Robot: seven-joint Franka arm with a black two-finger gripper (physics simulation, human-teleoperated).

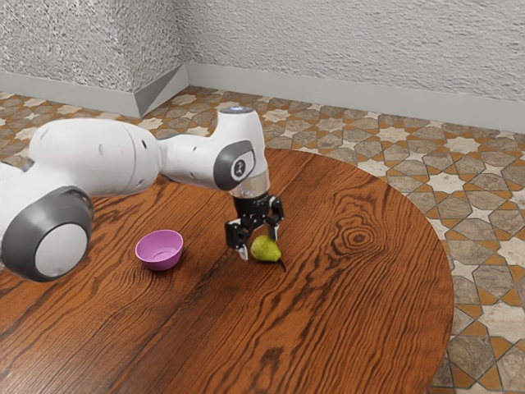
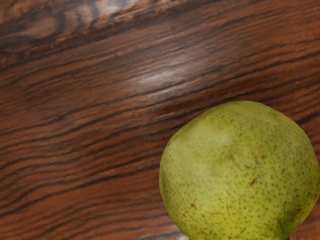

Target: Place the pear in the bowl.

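My gripper (image 1: 258,244) is low over the table in the exterior view, its two fingers spread wide apart. The green pear (image 1: 265,249) is at the fingertips, nearer the finger on the exterior view's right; a gap separates it from the other finger. Its stem points toward the exterior view's lower right. In the wrist view the pear (image 2: 240,170) appears large, just under the hand. To the exterior view's left of the gripper stands the pink bowl (image 1: 160,249), upright, with its inside showing and nothing seen in it.
The round wooden table (image 1: 353,328) has its curved edge at the exterior view's right. My arm reaches in from the exterior view's left, above and behind the bowl. Patterned floor tiles and a pale wall lie beyond the table.
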